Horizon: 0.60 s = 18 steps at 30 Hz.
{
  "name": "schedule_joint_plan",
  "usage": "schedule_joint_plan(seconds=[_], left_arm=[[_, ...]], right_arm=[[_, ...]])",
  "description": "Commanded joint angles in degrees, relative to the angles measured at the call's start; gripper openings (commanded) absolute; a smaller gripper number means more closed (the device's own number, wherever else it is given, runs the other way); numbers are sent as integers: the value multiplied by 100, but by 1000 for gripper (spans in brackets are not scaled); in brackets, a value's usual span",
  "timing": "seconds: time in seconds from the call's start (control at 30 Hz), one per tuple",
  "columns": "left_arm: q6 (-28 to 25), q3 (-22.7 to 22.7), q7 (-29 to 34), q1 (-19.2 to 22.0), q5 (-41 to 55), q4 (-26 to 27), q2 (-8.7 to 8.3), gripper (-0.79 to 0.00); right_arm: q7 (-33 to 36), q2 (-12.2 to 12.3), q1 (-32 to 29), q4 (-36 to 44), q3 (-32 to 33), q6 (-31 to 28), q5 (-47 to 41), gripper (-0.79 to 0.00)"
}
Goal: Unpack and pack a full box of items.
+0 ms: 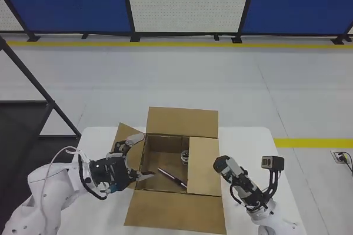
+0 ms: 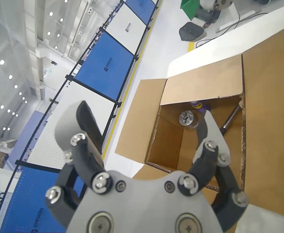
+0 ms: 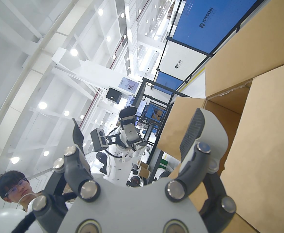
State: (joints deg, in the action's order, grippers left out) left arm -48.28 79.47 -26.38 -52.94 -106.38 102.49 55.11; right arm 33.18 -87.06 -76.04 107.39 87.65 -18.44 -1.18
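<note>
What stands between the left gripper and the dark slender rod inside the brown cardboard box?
Nothing visible. The left gripper, jaws open, hangs at the left rim of the brown cardboard box, and the dark slender rod lies uncovered on its floor. The clear round piece lies apart from it.

Top view downward, wrist views close alongside (box (image 1: 182, 122) shared)

I see a white table (image 1: 247, 138) with rounded far corners. One cardboard box (image 1: 182, 122) sits directly on it, about mid-table, with three flaps spread outward and the right one folded in over part of the opening.
</note>
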Motion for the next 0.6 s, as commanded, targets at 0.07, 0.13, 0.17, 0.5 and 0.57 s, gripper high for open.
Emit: schedule_joint_plan(seconds=[0.07, 0.13, 0.17, 0.5, 0.57], left_arm=[[-28, -203, -228, 59, -203, 96, -5, 0], [114, -458, -50, 305, -825, -4, -8, 0], [123, -664, -114, 457, -1011, -66, 5, 0], [717, -2776, -954, 2220, -3080, -1498, 260, 0], [960, -3116, -1207, 2453, -3227, -1831, 347, 0]], right_arm=[[24, 14, 9, 53, -68, 41, 47, 0], [-2, 33, -10, 116, -53, 60, 38, 0], [-12, 44, -46, 158, -22, 45, 15, 0], [-319, 160, -951, 596, 741, -491, -627, 0], [-400, 177, -1140, 695, 885, -620, -756, 0]])
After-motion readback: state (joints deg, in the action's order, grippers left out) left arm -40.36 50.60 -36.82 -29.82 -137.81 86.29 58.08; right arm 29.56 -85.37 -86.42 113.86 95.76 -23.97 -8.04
